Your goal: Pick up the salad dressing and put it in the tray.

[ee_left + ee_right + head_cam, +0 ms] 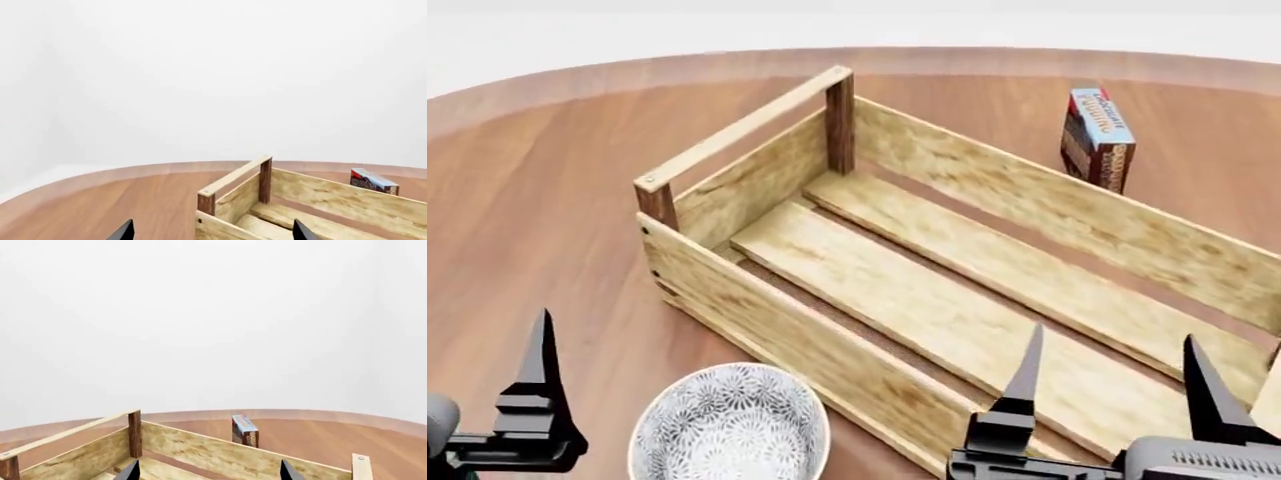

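The salad dressing is not in any view. The tray (pixel 777 320), a light-wood slatted crate with dark corner posts, lies empty on the round wooden table and runs from the middle to the right. My right gripper (pixel 1114 385) is open and empty above the tray's near right part; in the right wrist view (pixel 208 471) its tips stand wide apart over the tray's slats (pixel 213 452). My left gripper (pixel 213 232) is open and empty, at the tray's near left corner (pixel 333 197). One of its fingers (pixel 538 385) shows at the bottom left of the head view.
A patterned grey-white bowl (pixel 730 425) sits on the table just in front of the tray, between my two grippers. A blue-and-brown pudding box (pixel 1097 135) stands upright behind the tray's far wall. The brown table (pixel 547 200) curves away at the back and left.
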